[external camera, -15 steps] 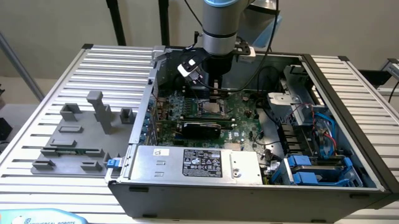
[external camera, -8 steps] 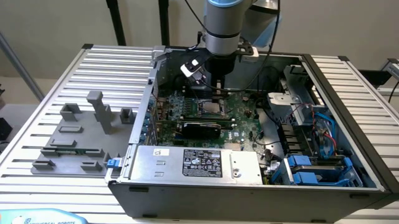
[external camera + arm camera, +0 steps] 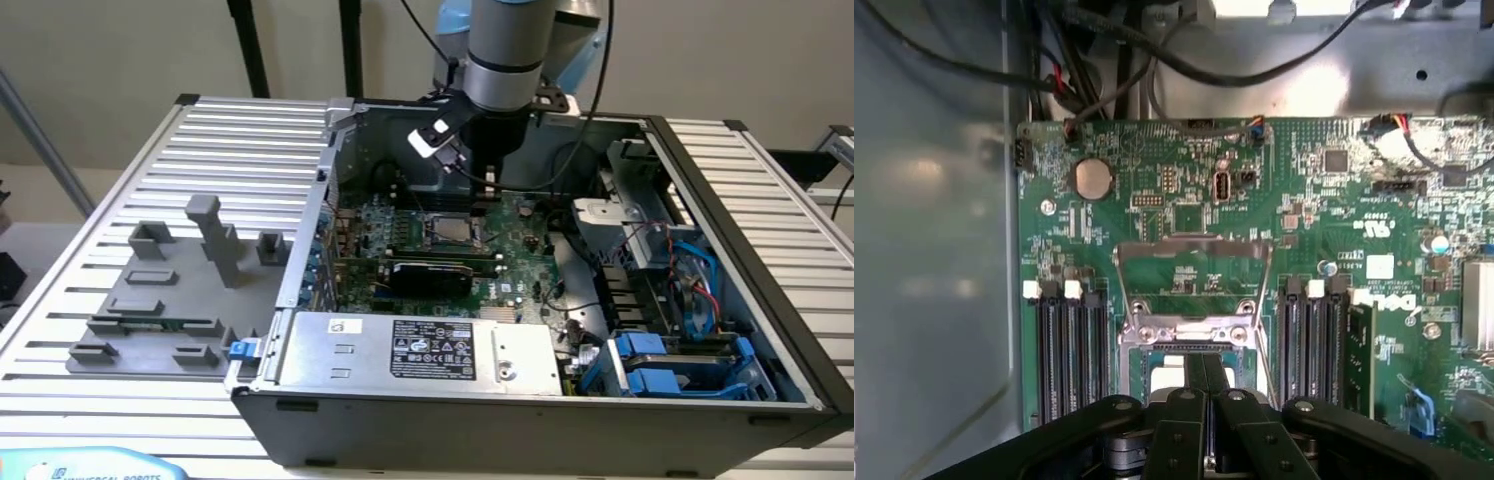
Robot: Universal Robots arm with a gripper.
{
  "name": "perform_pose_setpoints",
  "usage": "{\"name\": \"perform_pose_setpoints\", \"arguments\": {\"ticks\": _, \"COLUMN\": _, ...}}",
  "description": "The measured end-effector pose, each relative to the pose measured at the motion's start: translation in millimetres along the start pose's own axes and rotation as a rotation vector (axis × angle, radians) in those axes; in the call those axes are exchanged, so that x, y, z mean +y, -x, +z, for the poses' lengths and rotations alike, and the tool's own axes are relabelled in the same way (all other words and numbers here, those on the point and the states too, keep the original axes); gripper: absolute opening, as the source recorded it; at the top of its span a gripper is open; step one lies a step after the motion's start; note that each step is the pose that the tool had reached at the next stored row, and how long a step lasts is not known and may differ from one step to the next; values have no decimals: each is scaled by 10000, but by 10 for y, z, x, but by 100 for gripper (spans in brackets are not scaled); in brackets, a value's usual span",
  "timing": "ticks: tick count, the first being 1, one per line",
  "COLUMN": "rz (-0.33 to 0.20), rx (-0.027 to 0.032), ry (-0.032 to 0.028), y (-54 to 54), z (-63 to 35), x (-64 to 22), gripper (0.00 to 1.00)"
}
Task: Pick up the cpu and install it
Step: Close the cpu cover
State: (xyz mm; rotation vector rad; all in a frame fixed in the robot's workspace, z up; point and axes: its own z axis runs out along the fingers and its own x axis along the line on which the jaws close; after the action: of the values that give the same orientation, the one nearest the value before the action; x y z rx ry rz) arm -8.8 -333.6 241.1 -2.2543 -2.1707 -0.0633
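Note:
The cpu (image 3: pixel 450 231) lies flat in the black-framed socket (image 3: pixel 424 243) on the green motherboard (image 3: pixel 514 270) inside the open computer case, its silver top showing. My gripper (image 3: pixel 485 186) hangs just above and behind the socket. In the wrist view its two thin fingers (image 3: pixel 1197 372) are pressed together with nothing between them, right over the socket. A silver strip of the cpu (image 3: pixel 1164 373) shows beside them. The socket's metal load plate (image 3: pixel 1194 268) stands swung open to the right of it in the exterior view.
Black memory slots (image 3: pixel 1066 350) flank the socket on both sides. Loose cables (image 3: pixel 1154 55) run along the case's back wall. A silver power supply (image 3: pixel 400 350) fills the case front, with blue drive cages (image 3: pixel 667 365) at the exterior view's right. Grey fixture blocks (image 3: pixel 167 300) stand on the slatted table outside the case.

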Motion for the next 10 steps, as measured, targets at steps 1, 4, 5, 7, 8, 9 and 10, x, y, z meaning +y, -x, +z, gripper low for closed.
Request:
{"name": "perform_pose_setpoints", "arguments": {"ticks": 1, "rz": 1, "rx": 0, "ry": -29, "y": 8, "z": -23, "x": 30, "gripper": 11}}
{"name": "perform_pose_setpoints", "arguments": {"ticks": 4, "rz": 3, "rx": 0, "ry": -103, "y": 31, "z": -86, "x": 124, "gripper": 11}}
{"name": "perform_pose_setpoints", "arguments": {"ticks": 5, "rz": 4, "rx": 2, "ry": -127, "y": 39, "z": -105, "x": 158, "gripper": 11}}
{"name": "perform_pose_setpoints", "arguments": {"ticks": 7, "rz": 5, "rx": 4, "ry": -174, "y": 53, "z": -138, "x": 229, "gripper": 11}}
{"name": "perform_pose_setpoints", "arguments": {"ticks": 8, "rz": 7, "rx": 2, "ry": -198, "y": 60, "z": -153, "x": 266, "gripper": 11}}
{"name": "perform_pose_setpoints", "arguments": {"ticks": 9, "rz": 8, "rx": 4, "ry": -223, "y": 66, "z": -166, "x": 305, "gripper": 11}}
{"name": "perform_pose_setpoints", "arguments": {"ticks": 10, "rz": 9, "rx": 3, "ry": -248, "y": 71, "z": -177, "x": 344, "gripper": 11}}
